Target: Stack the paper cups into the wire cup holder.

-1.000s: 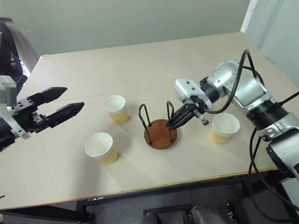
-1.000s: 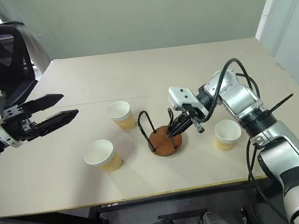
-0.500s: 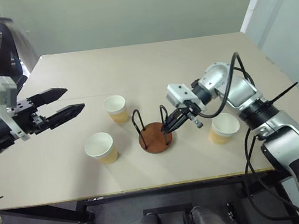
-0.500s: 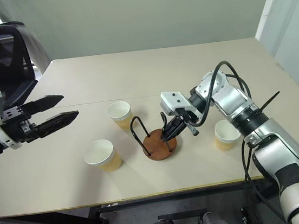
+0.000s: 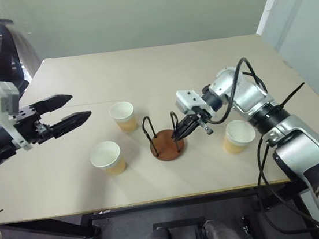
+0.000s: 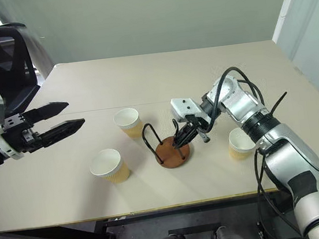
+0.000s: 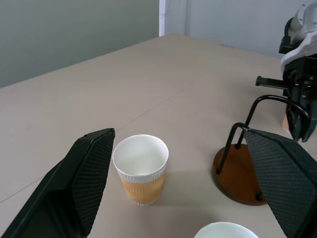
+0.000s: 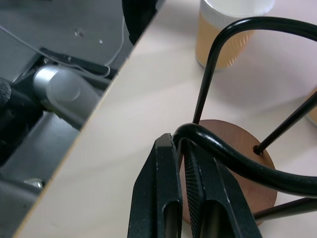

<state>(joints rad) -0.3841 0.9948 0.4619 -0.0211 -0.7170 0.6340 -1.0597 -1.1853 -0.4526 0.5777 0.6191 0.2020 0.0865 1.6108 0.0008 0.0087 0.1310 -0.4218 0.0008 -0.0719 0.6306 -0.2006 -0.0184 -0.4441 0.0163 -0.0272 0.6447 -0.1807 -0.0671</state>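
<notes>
The wire cup holder (image 5: pixel 164 148), a reddish-brown disc with two black wire loops, stands upright at mid-table. My right gripper (image 5: pixel 180 132) reaches in from the right and is shut on the holder's right-hand loop, as the right wrist view shows (image 8: pixel 179 145). Three paper cups stand upright: one (image 5: pixel 123 116) behind and left of the holder, one (image 5: pixel 107 157) in front and left, one (image 5: pixel 238 136) to the right, beside my right arm. My left gripper (image 5: pixel 81 104) hovers open and level above the table's left side, pointing at the back-left cup (image 7: pixel 141 168).
The beige table (image 5: pixel 159 73) has bare room behind the cups. Its front edge (image 5: pixel 158 200) lies close to the holder and the front-left cup. A black chair (image 6: pixel 1 63) stands past the table's back-left corner.
My right gripper, shut on the wire loop, has slid the holder a little to the left, towards the two left cups. The left gripper and the cups have stayed put.
</notes>
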